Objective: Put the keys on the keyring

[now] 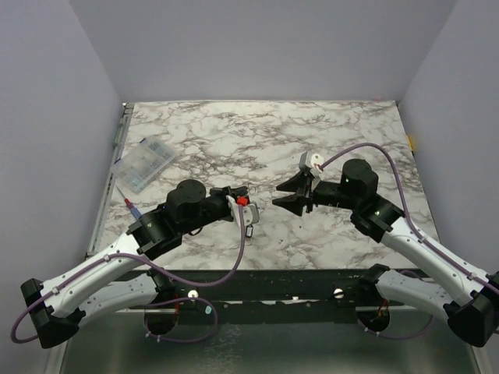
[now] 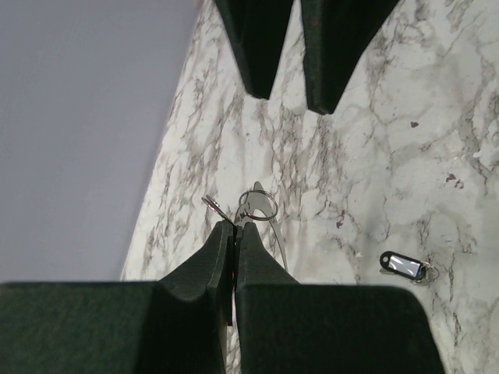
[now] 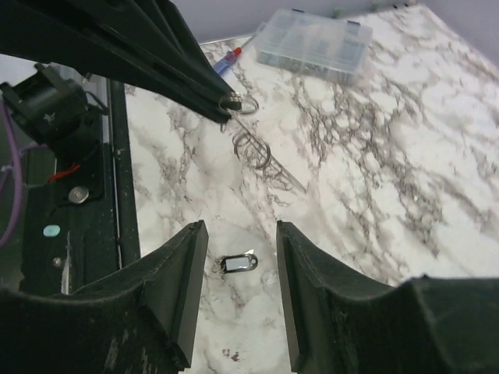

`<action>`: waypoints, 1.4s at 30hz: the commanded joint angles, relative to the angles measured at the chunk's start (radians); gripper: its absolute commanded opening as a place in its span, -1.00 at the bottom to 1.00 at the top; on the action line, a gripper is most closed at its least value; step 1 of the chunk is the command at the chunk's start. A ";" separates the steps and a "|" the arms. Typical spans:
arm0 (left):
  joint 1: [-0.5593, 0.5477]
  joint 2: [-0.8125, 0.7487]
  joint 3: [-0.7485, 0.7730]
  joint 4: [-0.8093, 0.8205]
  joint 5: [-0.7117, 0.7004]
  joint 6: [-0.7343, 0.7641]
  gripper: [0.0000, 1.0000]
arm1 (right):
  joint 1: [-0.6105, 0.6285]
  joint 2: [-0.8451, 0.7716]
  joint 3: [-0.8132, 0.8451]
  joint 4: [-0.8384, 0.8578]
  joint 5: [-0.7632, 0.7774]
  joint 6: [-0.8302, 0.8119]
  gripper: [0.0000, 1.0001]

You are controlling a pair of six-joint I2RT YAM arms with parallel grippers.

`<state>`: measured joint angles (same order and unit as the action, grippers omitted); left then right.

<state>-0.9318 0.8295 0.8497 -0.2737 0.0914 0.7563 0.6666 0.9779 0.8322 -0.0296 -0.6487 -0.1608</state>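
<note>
The left hand (image 2: 234, 227) pinches the keyring (image 2: 258, 204); the key (image 3: 239, 263) lies crosswise on the counter (image 3: 390, 195), ahead of the spread right hand (image 3: 240, 230).

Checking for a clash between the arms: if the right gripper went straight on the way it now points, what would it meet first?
Probably the keyring pinched at the tips of the left gripper, which faces it head-on; depth is unclear.

A white marble pattern with grey-brown veins is shown on the table (image 1: 327, 148). The left gripper (image 2: 234, 226) and the right gripper (image 3: 240, 230) are finished in black. The keyring (image 2: 258, 206) is seen as silvery. The key (image 2: 403, 265) is coloured black around a pale grey centre. The box (image 1: 144, 164) is rendered clear, and the cable (image 1: 366, 145) purple.
</note>
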 commanded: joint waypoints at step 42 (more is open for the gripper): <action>0.017 -0.400 -0.416 0.435 -0.441 -0.163 -1.00 | 0.263 0.594 -0.084 0.070 0.120 -0.707 0.10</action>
<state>-0.9222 0.4404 0.4404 0.1127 -0.3710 0.6048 0.9279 1.5410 0.7147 0.1108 -0.4820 -0.7780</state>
